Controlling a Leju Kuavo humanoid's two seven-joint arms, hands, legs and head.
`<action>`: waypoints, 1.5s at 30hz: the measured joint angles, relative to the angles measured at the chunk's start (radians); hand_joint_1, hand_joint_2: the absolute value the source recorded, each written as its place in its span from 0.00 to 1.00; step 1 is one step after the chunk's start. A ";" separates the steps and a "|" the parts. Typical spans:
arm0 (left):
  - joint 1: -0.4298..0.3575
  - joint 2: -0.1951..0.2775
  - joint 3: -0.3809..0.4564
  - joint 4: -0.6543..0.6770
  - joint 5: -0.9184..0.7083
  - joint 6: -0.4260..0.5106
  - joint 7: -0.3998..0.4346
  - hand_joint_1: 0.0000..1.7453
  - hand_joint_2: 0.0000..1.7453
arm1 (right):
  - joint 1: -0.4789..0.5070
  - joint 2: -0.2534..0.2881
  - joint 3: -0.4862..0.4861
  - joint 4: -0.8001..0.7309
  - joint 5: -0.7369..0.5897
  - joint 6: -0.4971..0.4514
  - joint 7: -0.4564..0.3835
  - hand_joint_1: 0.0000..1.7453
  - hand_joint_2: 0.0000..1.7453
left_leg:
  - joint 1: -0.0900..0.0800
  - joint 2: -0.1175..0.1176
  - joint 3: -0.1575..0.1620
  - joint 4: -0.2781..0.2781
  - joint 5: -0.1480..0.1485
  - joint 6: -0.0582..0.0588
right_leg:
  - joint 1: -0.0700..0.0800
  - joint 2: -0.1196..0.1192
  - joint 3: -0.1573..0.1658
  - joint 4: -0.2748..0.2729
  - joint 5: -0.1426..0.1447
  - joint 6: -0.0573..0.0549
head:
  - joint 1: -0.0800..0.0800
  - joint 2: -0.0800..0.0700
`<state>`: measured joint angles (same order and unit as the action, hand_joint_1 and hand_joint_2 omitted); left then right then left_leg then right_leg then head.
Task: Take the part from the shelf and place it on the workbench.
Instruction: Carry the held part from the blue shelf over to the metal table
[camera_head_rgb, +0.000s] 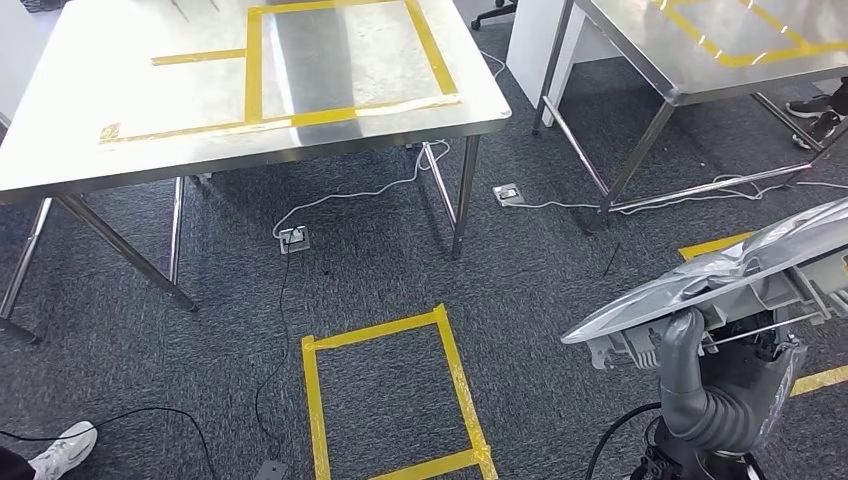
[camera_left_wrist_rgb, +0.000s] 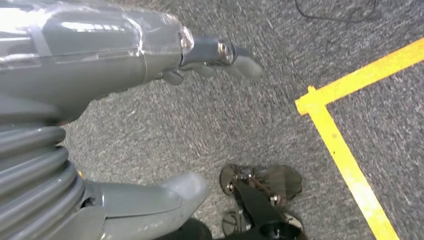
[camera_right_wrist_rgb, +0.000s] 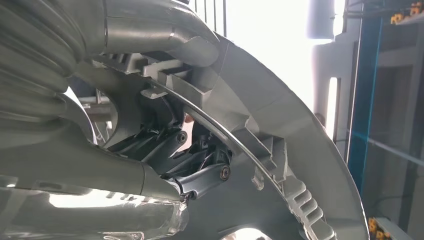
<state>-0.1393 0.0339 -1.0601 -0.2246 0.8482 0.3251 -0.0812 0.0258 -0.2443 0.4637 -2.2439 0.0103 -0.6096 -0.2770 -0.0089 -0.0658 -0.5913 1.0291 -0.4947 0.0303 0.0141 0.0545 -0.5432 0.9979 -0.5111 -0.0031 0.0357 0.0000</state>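
Right hand clamped on the part: thumb hooked over its grey ribbed rim, fingers curled into the housing behind. Part is a curved, headlamp-like piece, glossy silver panel on top, grey plastic frame beneath, held tilted above the carpet, right of the workbench. Left hand hangs over carpet, fingers apart, holding nothing.

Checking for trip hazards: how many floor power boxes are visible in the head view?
2. One floor box sits under the near table's front edge, a white cable running to it. The other lies between the two tables. Others may be hidden under the tables.
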 joint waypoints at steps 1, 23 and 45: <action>0.000 0.000 0.000 0.000 0.000 -0.001 0.002 0.00 1.00 | 0.000 0.000 -0.003 -0.001 -0.001 0.000 0.000 1.00 1.00 | 0.000 0.003 0.001 -0.001 0.000 -0.001 | 0.000 0.003 0.000 0.000 0.000 0.000 | -0.002 0.000; 0.006 -0.002 0.000 0.000 0.003 -0.023 0.037 0.00 1.00 | 0.019 0.000 -0.030 -0.001 -0.002 0.015 0.010 1.00 1.00 | -0.002 0.015 0.003 -0.003 -0.004 -0.001 | -0.001 0.011 0.000 0.001 -0.002 -0.004 | -0.004 0.000; 0.003 -0.015 0.000 0.002 0.004 -0.023 0.030 0.00 1.00 | 0.008 0.001 -0.023 -0.001 0.034 0.020 0.029 1.00 1.00 | 0.016 -0.044 0.023 -0.010 -0.022 -0.040 | -0.038 -0.019 -0.002 -0.004 0.013 0.016 | -0.005 0.000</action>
<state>-0.1360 0.0186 -1.0602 -0.2231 0.8518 0.3023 -0.0515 0.0340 -0.2436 0.4405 -2.2446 0.0444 -0.5899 -0.2477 0.0070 -0.1094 -0.5679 1.0193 -0.5172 -0.0097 -0.0242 0.0358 -0.5457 0.9942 -0.4986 0.0129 0.0311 0.0000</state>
